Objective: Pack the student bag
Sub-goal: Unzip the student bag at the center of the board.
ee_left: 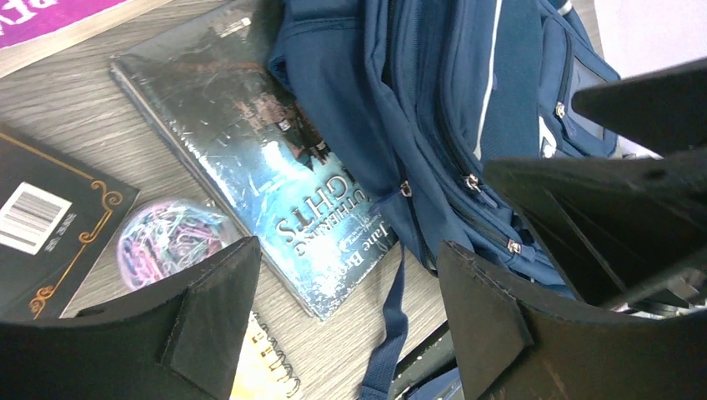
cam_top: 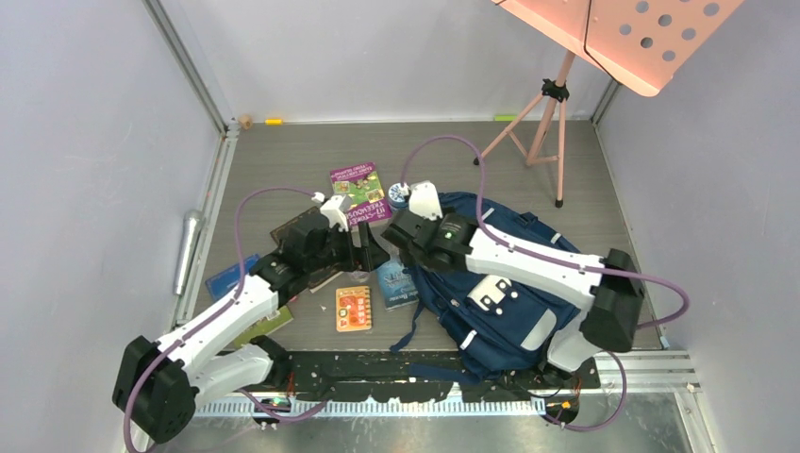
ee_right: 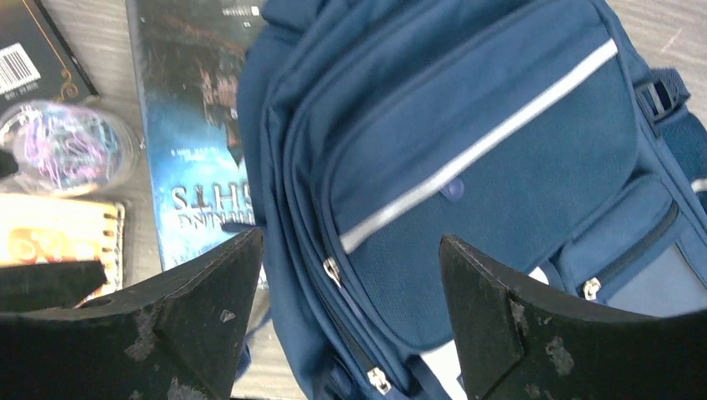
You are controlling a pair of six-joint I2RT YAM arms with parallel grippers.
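Grey wood table [cam_top: 283,151], pale walls [cam_top: 75,142]. We count one student bag [cam_top: 500,332] and six books [cam_top: 358,189]; left hand [ee_left: 350,275] and right hand [ee_right: 350,275] gape empty.

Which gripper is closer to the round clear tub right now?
Left. The left gripper hovers just beside the tub; the right gripper is over the bag, a blue book lying between it and the tub.

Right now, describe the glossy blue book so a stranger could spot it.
Find the big navy student bag. The glossy blue book lies at its left side, partly under the fabric. Its neighbours, a black book and a yellow spiral notebook, lack that shiny blue cover.
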